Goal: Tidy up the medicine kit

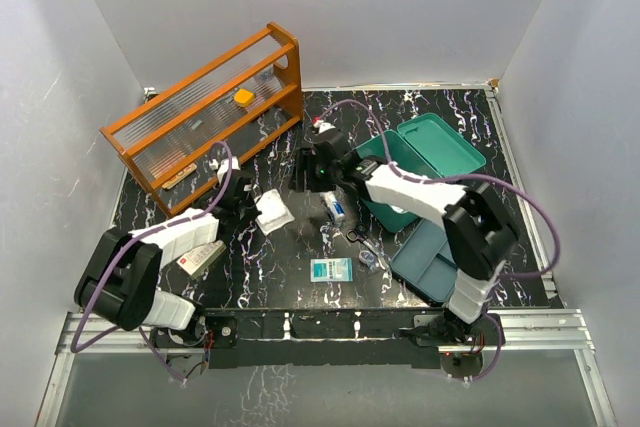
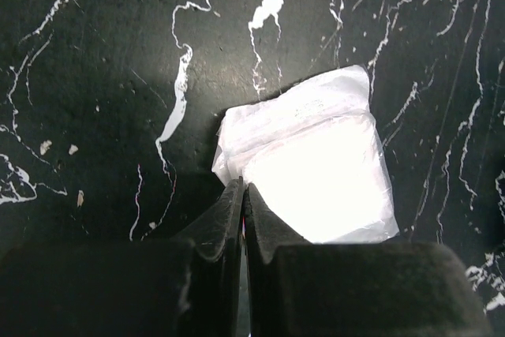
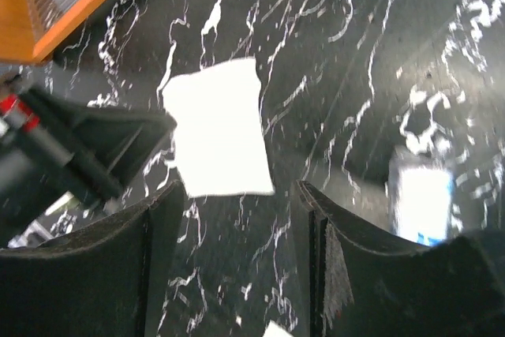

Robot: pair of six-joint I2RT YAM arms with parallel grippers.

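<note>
Fingers (image 2: pixel 225 222) of the left gripper (image 2: pixel 243 195) meet at the white packet's (image 2: pixel 316 171) edge. The right gripper's (image 3: pixel 237 189) fingers (image 3: pixel 355 258) stand apart, framing that packet. Only the overhead view shows the medicine kit (image 1: pixel 440 142), lid open, near the desk's (image 1: pixel 290 277) far right corner.

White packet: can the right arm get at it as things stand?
Probably yes: the right claw hangs open just short of the white packet, nothing between, though the left claw seems to pinch its edge.
</note>
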